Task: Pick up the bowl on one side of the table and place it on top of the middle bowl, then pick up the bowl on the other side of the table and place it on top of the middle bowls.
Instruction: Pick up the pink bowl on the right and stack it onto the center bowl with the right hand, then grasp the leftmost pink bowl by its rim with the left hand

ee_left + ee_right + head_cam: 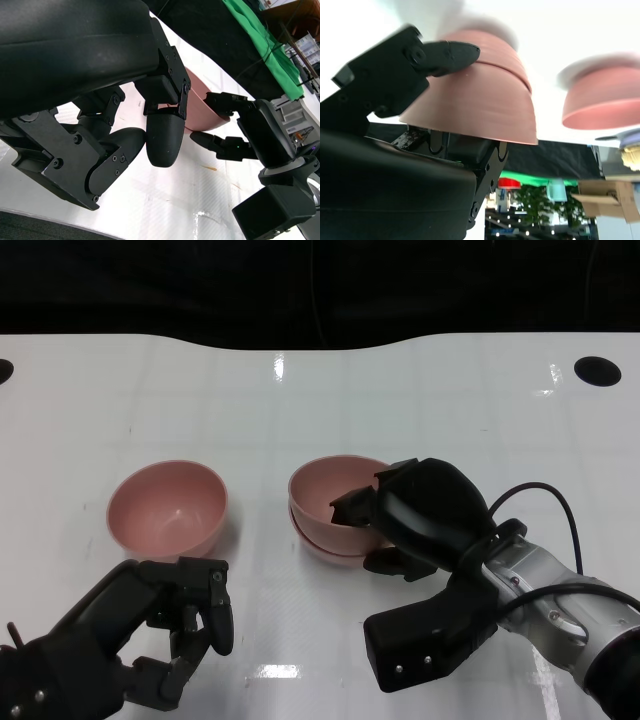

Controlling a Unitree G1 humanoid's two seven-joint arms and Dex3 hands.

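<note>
Two pink bowls sit nested at the table's middle, the top bowl point(328, 488) inside the lower bowl point(318, 540). My right hand point(420, 510) grips the top bowl at its right rim, with fingers inside and the thumb under its outer wall. The right wrist view shows that top bowl point(475, 105) held by my right hand point(395, 100), above the lower bowl point(487, 42). A third pink bowl point(167, 505) stands alone on the left, and the right wrist view also shows this bowl point(602, 100). My left hand point(170, 625) hangs near the front, just short of it, fingers bent and holding nothing.
The white table point(300, 390) ends at a dark back edge, with a black hole point(598, 370) at the far right. A black cable point(545, 495) loops over my right forearm. In the left wrist view, my right hand point(255, 135) is at the stacked bowls point(200, 105).
</note>
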